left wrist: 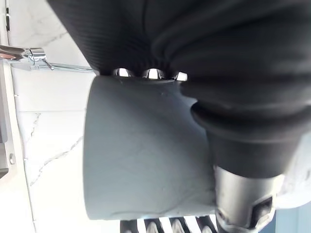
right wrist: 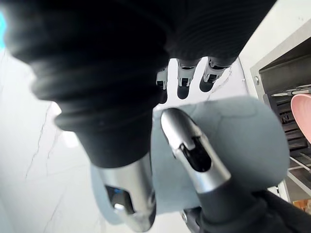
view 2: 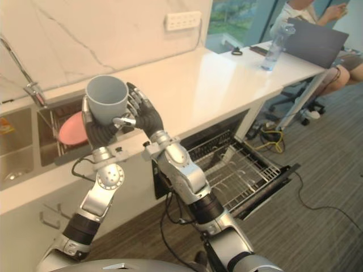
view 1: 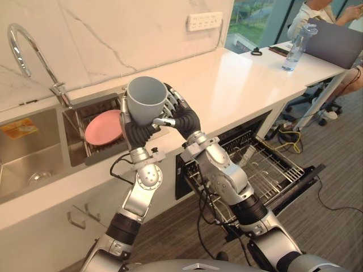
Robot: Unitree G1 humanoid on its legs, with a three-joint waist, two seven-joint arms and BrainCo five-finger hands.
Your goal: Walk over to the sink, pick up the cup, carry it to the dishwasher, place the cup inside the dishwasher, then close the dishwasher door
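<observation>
While the right hand [view 1: 182, 118] is still open beside it, the grey cup [view 1: 146, 99] is held in the left hand, mouth upward, above the front edge of the white counter [view 1: 238, 79]. To the left of it, a pink plate [view 1: 104, 127] rests in the right-hand compartment of the sink [view 1: 28, 153]. Lower right, the dishwasher [view 1: 306, 174] stands open with its rack pulled out. A bottle [view 1: 295, 48] stands at the counter's far end.

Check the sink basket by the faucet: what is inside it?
A pink plate sits in the sink basket. The cup, held in the left robot hand, covers the basket's right end, so anything there cannot be seen.
</observation>
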